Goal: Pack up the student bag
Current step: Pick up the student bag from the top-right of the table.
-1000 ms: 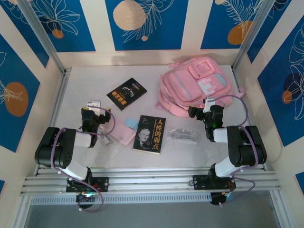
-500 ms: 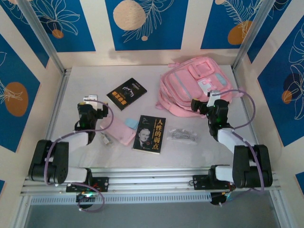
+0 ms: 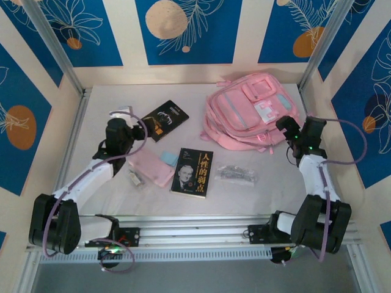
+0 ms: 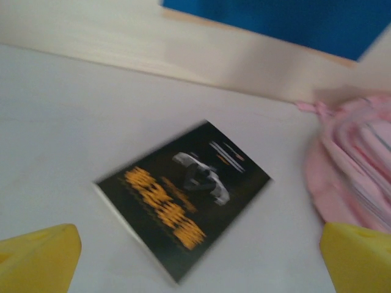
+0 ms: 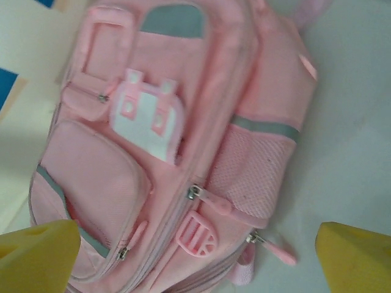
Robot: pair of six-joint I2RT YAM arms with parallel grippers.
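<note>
One bag, pink, lies on the bench. Books number two: a black book with orange lettering and a portrait book with a man's face on its cover. There is one pink pencil case, one pale blue slip at its edge, one small pale object just beside it, and one clear packet whose dark contents are too small to count. Arms come to two, the left arm and the right arm
</note>
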